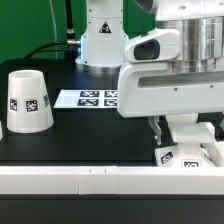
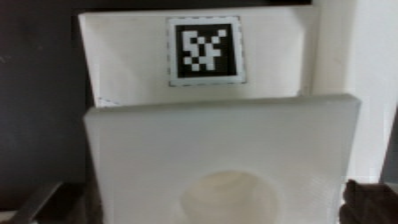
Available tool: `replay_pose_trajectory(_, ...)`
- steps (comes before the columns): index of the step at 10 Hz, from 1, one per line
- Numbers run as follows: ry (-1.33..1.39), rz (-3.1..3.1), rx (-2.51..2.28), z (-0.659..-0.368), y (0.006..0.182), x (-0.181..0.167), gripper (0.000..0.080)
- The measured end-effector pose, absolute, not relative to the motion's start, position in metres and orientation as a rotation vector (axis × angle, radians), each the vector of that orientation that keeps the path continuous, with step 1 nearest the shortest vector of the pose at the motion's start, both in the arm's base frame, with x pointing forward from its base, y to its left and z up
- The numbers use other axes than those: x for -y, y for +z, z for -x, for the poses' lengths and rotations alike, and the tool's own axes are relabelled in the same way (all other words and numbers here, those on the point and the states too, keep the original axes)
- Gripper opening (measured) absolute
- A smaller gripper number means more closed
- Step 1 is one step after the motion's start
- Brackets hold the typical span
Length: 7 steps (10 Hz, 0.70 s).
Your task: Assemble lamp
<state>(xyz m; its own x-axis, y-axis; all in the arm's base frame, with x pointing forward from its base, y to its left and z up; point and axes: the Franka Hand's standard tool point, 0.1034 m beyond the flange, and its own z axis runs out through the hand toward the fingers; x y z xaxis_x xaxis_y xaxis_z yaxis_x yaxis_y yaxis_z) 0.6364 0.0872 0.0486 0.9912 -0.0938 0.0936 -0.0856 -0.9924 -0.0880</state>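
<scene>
The flat square white lamp base [image 2: 214, 140] fills the wrist view, with a black-and-white tag [image 2: 205, 50] on its far part and a round socket [image 2: 231, 195] near the jaws. My gripper [image 2: 210, 205] straddles it, with a dark fingertip [image 2: 36, 205] by each side edge, opening. In the exterior view the gripper [image 1: 188, 135] is low at the right, over the base [image 1: 186, 155], which sits at the table's front edge. The tapered shade [image 1: 28, 100] stands apart at the exterior view's left. I cannot identify the bulb.
The marker board [image 1: 88, 98] lies flat on the black table behind the gripper. A white rail [image 1: 90, 180] runs along the table's front edge. The arm's white pedestal [image 1: 100, 40] stands at the back.
</scene>
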Motion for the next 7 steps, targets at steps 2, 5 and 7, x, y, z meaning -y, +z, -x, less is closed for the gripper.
replay_pose_trajectory(2,-0.153,3.049,-0.149,-0.634,0.05,-0.088,0.0694)
replay_pose_trajectory(5,-0.118,3.034,-0.277,-0.58,0.062,-0.092,0.0698)
replay_pose_trajectory(7,-0.075,3.018,-0.356,-0.536,0.065,-0.111,0.0698)
